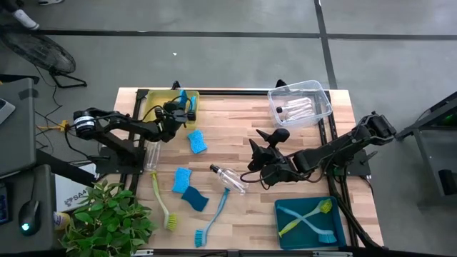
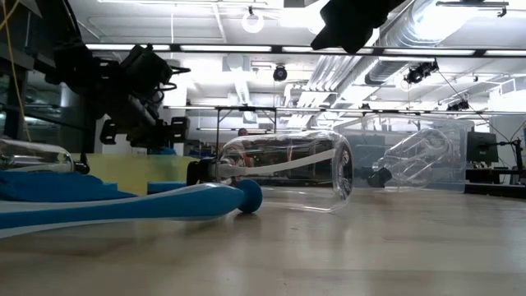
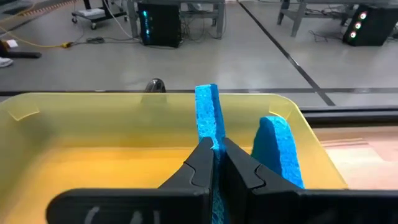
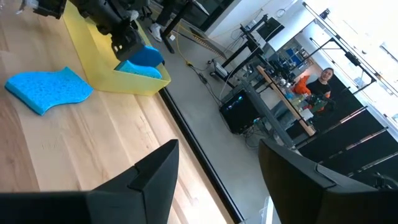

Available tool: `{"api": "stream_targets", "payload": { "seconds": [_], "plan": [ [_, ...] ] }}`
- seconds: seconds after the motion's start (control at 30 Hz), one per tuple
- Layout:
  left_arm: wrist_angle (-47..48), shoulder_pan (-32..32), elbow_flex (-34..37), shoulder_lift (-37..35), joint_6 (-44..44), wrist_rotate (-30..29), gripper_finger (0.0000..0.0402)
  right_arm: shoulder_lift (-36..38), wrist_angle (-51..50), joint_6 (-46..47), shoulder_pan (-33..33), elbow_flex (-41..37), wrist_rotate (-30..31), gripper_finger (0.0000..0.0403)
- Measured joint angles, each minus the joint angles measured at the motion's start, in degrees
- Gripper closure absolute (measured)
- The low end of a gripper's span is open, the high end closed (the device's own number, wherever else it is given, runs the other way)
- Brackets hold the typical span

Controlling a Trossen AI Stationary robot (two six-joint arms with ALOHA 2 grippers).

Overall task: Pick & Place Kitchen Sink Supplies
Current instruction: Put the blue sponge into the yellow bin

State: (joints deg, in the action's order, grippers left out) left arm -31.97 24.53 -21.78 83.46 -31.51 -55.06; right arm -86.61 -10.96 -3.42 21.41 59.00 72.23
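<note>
Left gripper point(image 3: 216, 163) is clamped tight on a blue sponge point(image 3: 208, 112) over the yellow bin point(image 1: 161, 104) at the table's 10 o'clock corner, with 1 more sponge point(image 3: 280, 149) standing inside. Right gripper point(image 1: 258, 158) hangs mid-table, fingers apart and empty, by a clear bottle point(image 1: 230, 178).

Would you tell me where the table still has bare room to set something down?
Bare wood lies between the yellow bin and clear bin, and along the front edge between the blue brush and teal bin. Front left is crowded with sponges, brushes and a bottle.
</note>
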Motion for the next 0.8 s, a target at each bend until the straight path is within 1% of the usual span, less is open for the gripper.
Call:
{"api": "stream_targets", "payload": {
  "seconds": [0.3,0.43,0.53,0.8],
  "plan": [
    [-0.22,-0.04,0.0,0.0,0.88,0.59,0.0392,0.0,-0.01,0.02,0.0,0.0,0.0,0.0188],
    [-0.66,-0.04,0.0,0.0,1.25,3.3,0.0392,0.0,-0.02,0.02,0.0,0.0,-0.02,0.0188],
    [-0.72,-0.04,0.0,0.0,1.25,3.82,0.039,0.0,-0.02,0.02,0.0,0.0,-0.02,0.0188],
    [-0.7,-0.04,0.0,0.0,1.25,3.59,0.0354,0.0,-0.04,0.02,0.0,0.0,-0.02,0.0188]
  ]
}}
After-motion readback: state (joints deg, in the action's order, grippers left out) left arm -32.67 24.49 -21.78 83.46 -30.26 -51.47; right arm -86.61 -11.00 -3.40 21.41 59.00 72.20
